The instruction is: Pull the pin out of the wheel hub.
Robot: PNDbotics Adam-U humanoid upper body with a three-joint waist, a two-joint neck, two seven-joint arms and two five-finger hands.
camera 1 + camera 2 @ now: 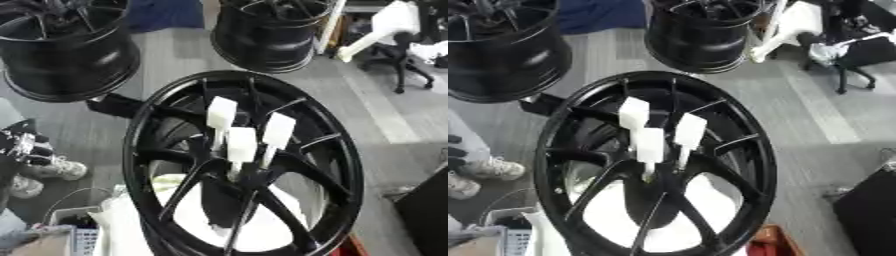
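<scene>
A large black wheel hub (337, 150) stands tilted in the middle of both views, its spokes meeting at the centre. Three white pins with flat rectangular heads stick out of the hub centre: one at the upper left (220, 113), one in front (241, 145) and one on the right (278, 131). A black and silver shape at the left edge looks like my left hand (21, 145); it is well clear of the wheel and holds nothing that I can see. My right hand shows at the upper right of both views, holding a white pin that is out of the hub.
Two more black wheels stand behind, at far left (66, 55) and far centre (262, 35). A white sheet (262, 225) lies under the hub. A person's sneakers (57, 170) are on the floor at left. An office chair (407, 60) stands far right.
</scene>
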